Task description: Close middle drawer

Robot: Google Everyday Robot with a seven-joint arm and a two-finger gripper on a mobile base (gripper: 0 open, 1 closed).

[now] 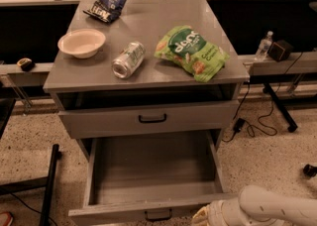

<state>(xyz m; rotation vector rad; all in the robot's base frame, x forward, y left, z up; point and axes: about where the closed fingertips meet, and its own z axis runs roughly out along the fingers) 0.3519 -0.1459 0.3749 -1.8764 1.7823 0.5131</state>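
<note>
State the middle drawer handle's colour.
Black handle, camera view; gripper near front right corner of middle drawer.

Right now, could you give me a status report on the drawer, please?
Gripper low, at front corner of middle drawer. Drawer open, nothing inside. Nothing seen blocking its travel.

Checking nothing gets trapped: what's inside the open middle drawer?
The middle drawer shows only bare grey floor; its rear, under the drawer above, is hidden. The end effector sits by its front right corner.
</note>
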